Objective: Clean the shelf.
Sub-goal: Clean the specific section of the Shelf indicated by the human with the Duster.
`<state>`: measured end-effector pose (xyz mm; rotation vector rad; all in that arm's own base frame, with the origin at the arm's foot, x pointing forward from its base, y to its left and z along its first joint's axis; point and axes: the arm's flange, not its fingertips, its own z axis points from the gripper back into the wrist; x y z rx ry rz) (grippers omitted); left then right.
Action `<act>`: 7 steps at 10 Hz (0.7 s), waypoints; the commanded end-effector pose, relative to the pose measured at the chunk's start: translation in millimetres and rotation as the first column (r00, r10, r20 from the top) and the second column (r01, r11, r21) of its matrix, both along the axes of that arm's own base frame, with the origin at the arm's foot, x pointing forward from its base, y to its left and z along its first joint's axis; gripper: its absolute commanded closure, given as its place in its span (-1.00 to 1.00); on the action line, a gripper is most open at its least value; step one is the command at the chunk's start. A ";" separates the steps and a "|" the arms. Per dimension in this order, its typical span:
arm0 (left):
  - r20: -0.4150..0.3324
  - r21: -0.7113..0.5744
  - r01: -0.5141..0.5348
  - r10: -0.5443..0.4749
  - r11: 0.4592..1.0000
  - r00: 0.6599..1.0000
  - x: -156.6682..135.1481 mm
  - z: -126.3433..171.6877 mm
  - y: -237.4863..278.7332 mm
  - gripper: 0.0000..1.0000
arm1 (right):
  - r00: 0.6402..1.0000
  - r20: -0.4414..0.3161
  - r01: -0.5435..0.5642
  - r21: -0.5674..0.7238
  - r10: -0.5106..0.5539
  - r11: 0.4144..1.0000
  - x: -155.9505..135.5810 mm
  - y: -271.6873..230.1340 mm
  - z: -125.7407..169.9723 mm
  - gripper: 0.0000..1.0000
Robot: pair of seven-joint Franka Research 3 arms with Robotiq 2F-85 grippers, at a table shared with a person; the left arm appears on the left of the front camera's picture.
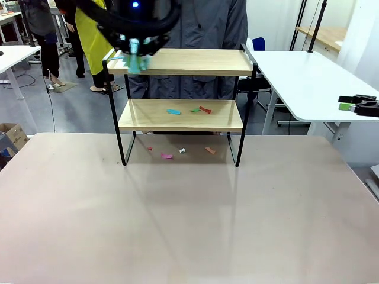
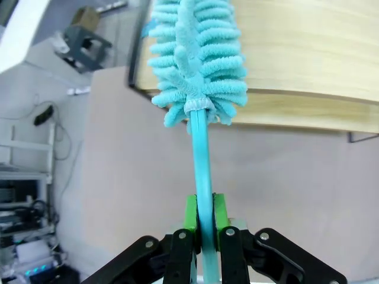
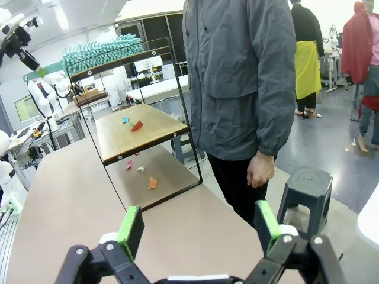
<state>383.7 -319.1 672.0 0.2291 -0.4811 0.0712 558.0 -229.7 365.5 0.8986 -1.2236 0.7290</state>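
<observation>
Two boards of the shelf (image 1: 154,115) run left to right at the table's (image 1: 177,225) far middle. The left gripper (image 2: 204,207) clamps a duster (image 2: 198,59) over the top board's left end; the right gripper (image 3: 198,225) stands open.

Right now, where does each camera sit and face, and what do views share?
Front view: between the arms, facing across the table to the shelf and the person behind; left pincer at its top-left corner.
Left wrist view: on the left arm, facing along the left pincer, shut on the duster, to the shelf.
Right wrist view: on the right arm, off the shelf's end, facing shelf and person; open right pincer below.
All share shelf and duster.
</observation>
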 end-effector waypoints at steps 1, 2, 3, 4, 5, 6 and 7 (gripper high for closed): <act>0.032 0.119 -0.005 0.001 0.993 0.999 -7.1 2.0 38.3 0.74 | 1.000 0.006 0.001 0.000 -0.001 1.000 -0.1 2.5 3.4 -1.00; 0.055 0.157 -0.021 0.013 0.987 0.998 -6.3 7.8 51.2 0.74 | 1.000 0.006 0.001 0.000 -0.001 1.000 -0.1 2.5 3.4 -1.00; 0.083 0.194 -0.032 0.015 0.980 0.996 -7.5 12.0 58.1 0.74 | 1.000 0.006 0.001 0.000 -0.001 1.000 -0.1 2.5 3.4 -1.00; 0.126 0.194 -0.010 -0.015 0.981 0.992 -11.0 16.8 58.0 0.74 | 1.000 0.006 0.001 0.000 -0.001 1.000 -0.1 2.5 3.4 -1.00; 0.153 0.123 0.043 -0.062 0.991 0.986 -16.5 21.9 51.5 0.74 | 1.000 0.006 0.001 0.000 -0.001 1.000 -0.1 2.5 3.4 -1.00; 0.137 0.016 0.149 -0.150 0.989 0.979 -23.3 25.6 39.5 0.74 | 1.000 0.006 0.001 0.000 -0.001 1.000 -0.1 2.5 3.4 -1.00; 0.101 0.154 -0.002 -0.013 0.988 0.995 -8.6 25.0 49.4 0.74 | 1.000 0.006 0.001 0.000 -0.001 1.000 -0.1 2.5 3.4 -1.00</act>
